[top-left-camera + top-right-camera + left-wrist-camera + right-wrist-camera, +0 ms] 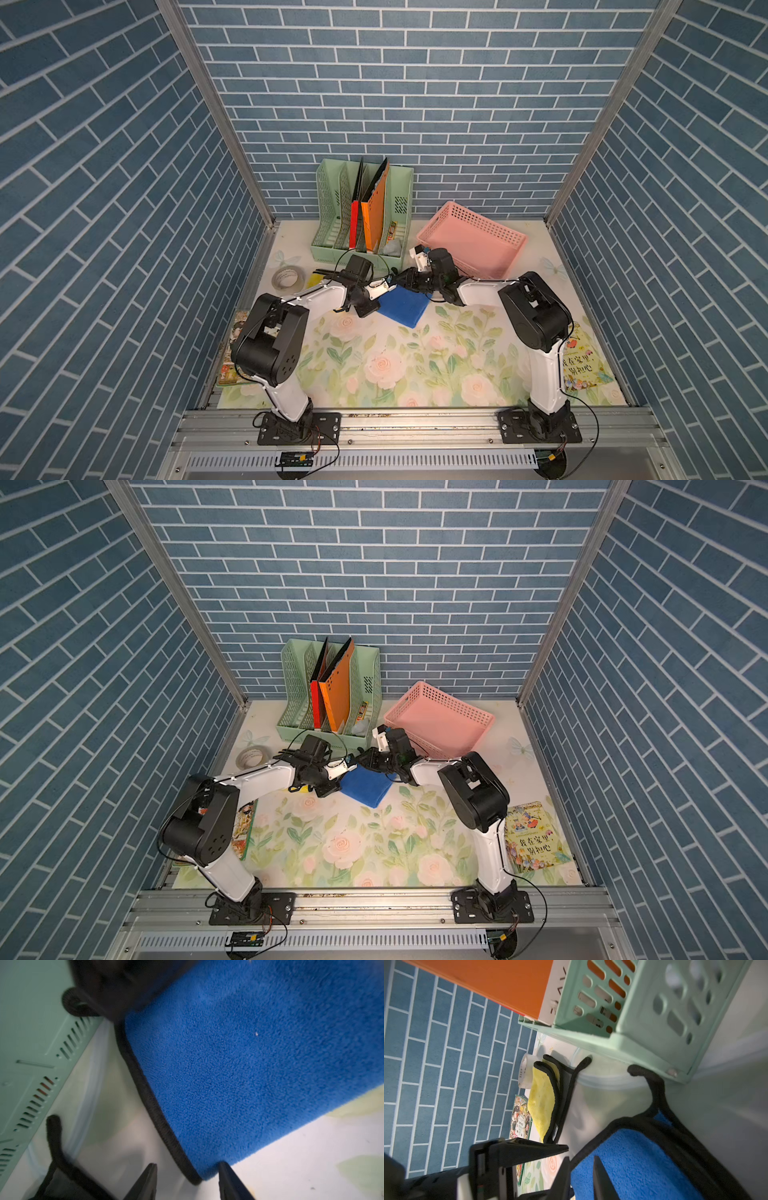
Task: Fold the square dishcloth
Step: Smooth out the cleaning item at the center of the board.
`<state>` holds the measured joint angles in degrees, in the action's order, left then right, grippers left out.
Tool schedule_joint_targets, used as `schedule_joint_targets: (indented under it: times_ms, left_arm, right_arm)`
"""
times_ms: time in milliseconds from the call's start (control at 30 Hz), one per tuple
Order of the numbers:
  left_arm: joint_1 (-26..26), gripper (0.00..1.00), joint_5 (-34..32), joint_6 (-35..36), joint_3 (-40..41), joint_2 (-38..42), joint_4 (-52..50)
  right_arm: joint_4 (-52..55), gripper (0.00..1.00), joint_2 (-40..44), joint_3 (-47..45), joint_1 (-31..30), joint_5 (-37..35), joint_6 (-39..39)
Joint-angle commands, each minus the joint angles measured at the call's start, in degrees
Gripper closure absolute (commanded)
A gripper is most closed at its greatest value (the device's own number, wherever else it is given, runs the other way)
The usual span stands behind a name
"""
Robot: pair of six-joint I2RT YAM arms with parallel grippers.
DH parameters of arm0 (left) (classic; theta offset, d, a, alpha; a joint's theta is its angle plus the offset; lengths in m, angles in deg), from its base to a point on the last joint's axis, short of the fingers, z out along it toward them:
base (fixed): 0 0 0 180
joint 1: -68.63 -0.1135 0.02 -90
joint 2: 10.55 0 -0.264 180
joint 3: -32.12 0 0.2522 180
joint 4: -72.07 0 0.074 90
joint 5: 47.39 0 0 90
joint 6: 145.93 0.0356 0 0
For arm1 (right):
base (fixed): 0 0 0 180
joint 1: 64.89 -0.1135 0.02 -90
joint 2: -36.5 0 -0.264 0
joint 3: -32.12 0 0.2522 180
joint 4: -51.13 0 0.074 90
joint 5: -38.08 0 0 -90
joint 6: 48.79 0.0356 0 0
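In a top view, a folded blue dishcloth (365, 787) lies on the flowered surface (353, 875), near the green file rack (291, 688) and the pink basket (446, 723). The left hand (350, 766) and right hand (365, 757) meet at its far corner. At this size, whether either grips it is hard to tell.

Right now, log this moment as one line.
dishcloth: blue, folded over | left gripper: open, astride corner | right gripper: slightly open, above cloth
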<state>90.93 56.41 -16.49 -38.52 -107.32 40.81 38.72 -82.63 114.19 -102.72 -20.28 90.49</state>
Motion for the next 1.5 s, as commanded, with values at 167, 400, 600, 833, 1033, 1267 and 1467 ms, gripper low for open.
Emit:
schedule_joint_targets:
  times_ms: [167,400,600,833,1033,1267,1467]
  left_arm:
    - [-2.09,0.47,4.78,0.58,-5.43,4.97,-8.18]
    - [-0.98,0.49,3.38,-3.44,-7.08,-0.74,-3.78]
    - [-0.95,0.51,3.68,-6.47,-11.22,-8.46,-3.07]
    - [-0.77,0.52,3.18,-7.2,-11.63,-11.22,-3.46]
    - [-3.1,0.51,6.8,-9.49,-13.12,-9.21,-4.68]
    - [-9.13,0.47,10.59,-8.53,-14.2,-3.15,-9.31]
    - [-17.06,0.33,15.02,-8.13,-18.24,0.97,-17.57]
  right_arm:
    - [0.37,0.78,-7.12,-1.53,1.52,-0.08,-0.22]
    - [4.34,0.73,6.06,0.25,1.45,0.92,-3.73]
    - [2.64,0.73,17.22,-10.72,-0.21,-0.2,-1.59]
    - [-4.87,0.74,19.63,-21.89,-3.43,-1.99,2.54]
    - [-7.52,0.75,13.46,-22.66,-4.29,-2.11,3.47]
    - [-7.74,0.77,8.35,-23.48,-3.4,-1.33,2.76]
    - [2.06,0.75,17.99,-17.79,-4.71,-2.89,-1.14]
